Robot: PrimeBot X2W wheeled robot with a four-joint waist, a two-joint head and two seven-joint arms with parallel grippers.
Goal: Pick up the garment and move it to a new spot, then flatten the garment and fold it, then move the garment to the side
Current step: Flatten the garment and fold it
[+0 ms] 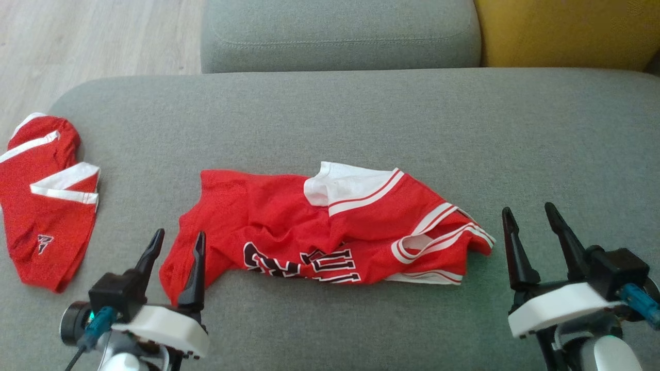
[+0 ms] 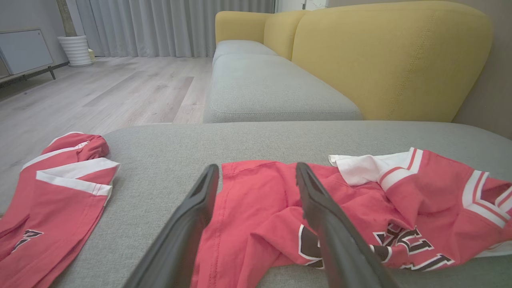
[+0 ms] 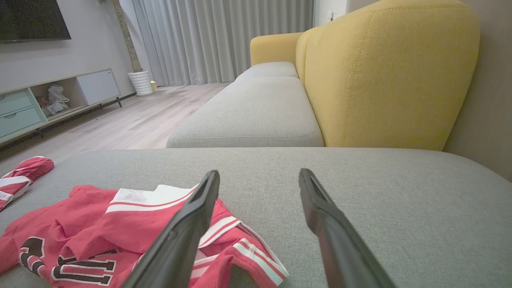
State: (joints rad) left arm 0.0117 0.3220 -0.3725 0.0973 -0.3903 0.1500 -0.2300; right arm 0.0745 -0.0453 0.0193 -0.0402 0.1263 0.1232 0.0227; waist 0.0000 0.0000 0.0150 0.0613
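The garment (image 1: 319, 232) is a red jersey with white trim and black lettering, lying crumpled on the grey cushion (image 1: 330, 118). It also shows in the left wrist view as the garment (image 2: 340, 208) and in the right wrist view as the garment (image 3: 100, 236). My left gripper (image 1: 178, 239) is open near the jersey's lower left corner, with its right finger over the red cloth. In its own view the left gripper (image 2: 256, 172) holds nothing. My right gripper (image 1: 531, 212) stands open just right of the jersey, apart from it; the right gripper (image 3: 258, 178) is empty.
A second red garment (image 1: 44, 201) with white stripes lies at the cushion's left edge. Beyond are another grey seat (image 1: 340, 33) and a yellow backrest (image 1: 567, 31). Wooden floor (image 1: 77, 41) lies past the left edge. Bare cushion spreads above and right of the jersey.
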